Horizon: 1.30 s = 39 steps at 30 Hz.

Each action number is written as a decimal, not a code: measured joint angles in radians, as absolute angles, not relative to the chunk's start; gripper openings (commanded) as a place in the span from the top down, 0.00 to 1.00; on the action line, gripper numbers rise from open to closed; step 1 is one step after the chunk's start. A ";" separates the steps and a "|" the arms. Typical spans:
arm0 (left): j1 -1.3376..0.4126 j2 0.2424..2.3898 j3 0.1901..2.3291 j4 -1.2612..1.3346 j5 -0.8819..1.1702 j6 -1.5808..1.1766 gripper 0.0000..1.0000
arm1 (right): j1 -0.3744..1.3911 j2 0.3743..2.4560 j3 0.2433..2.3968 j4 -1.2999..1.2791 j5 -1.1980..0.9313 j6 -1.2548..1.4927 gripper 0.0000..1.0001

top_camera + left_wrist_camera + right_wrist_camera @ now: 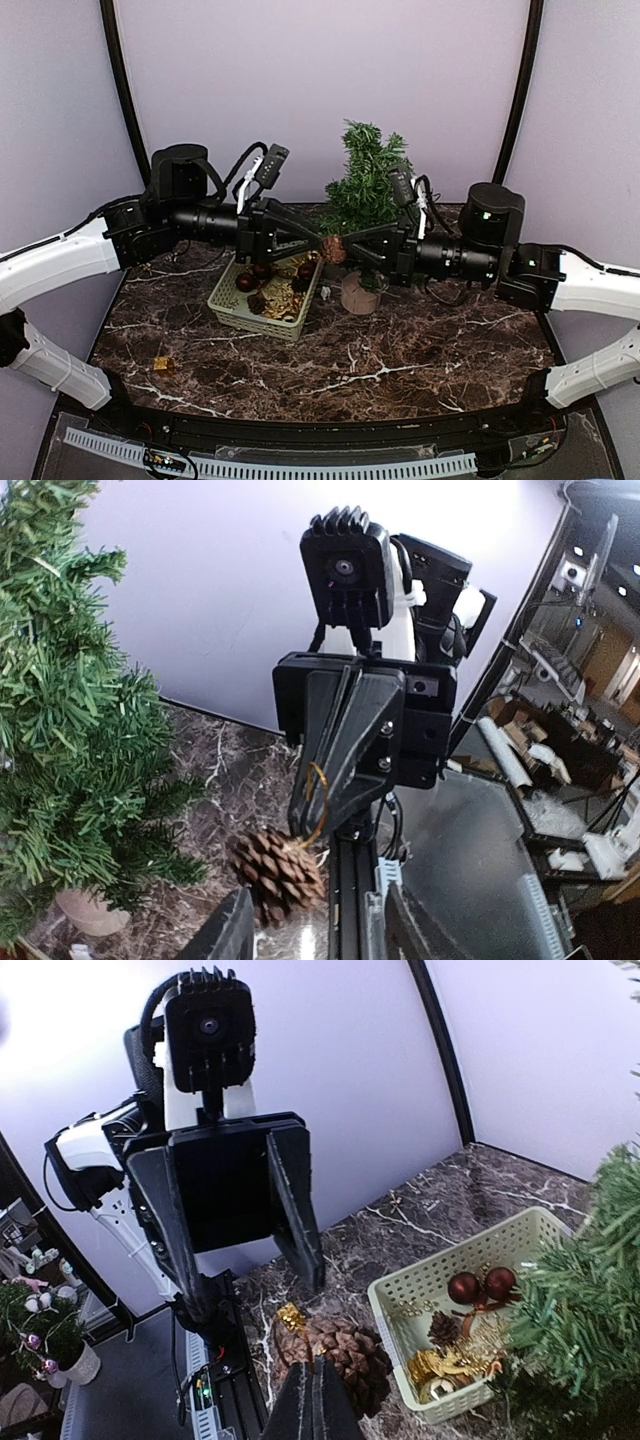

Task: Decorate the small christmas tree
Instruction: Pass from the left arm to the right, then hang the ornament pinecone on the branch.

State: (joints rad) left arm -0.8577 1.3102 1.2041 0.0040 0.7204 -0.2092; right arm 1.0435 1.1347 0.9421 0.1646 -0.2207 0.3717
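The small christmas tree stands at the back centre in a tan base; its branches fill the left of the left wrist view and the right edge of the right wrist view. In front of it a brown pine cone hangs between the two grippers. My right gripper is shut on the cone's gold loop, with the pine cone just beyond its tips. My left gripper faces it with its jaws open just short of the pine cone, not touching it.
A pale green basket sits left of the tree, holding red balls, a small cone and gold ornaments. A small gold ornament lies on the marble table at the front left.
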 measured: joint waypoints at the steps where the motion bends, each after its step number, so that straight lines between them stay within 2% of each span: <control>1: -0.858 1.310 1.205 0.002 0.714 -0.205 0.46 | 1.038 1.127 0.942 0.149 -0.207 0.381 1.00; 3: -0.857 1.310 1.205 0.001 0.697 -0.204 0.39 | 1.025 1.111 0.942 0.112 -0.183 0.402 1.00; 7: -0.858 1.310 1.205 0.006 0.648 -0.202 0.34 | 0.987 1.081 0.942 0.039 -0.146 0.436 1.00; 14: -0.846 1.319 1.213 0.023 0.570 -0.234 0.35 | 0.896 1.097 0.966 -0.073 -0.134 0.463 1.00; 20: -0.826 1.380 1.270 0.065 0.557 -0.282 0.42 | 0.842 1.174 1.070 -0.130 -0.164 0.461 1.00; 26: -0.812 1.438 1.320 0.098 0.559 -0.310 0.44 | 0.820 1.214 1.142 -0.154 -0.196 0.461 1.00; 39: -0.811 1.512 1.390 0.088 0.532 -0.288 0.38 | 0.813 1.273 1.226 -0.189 -0.256 0.473 1.00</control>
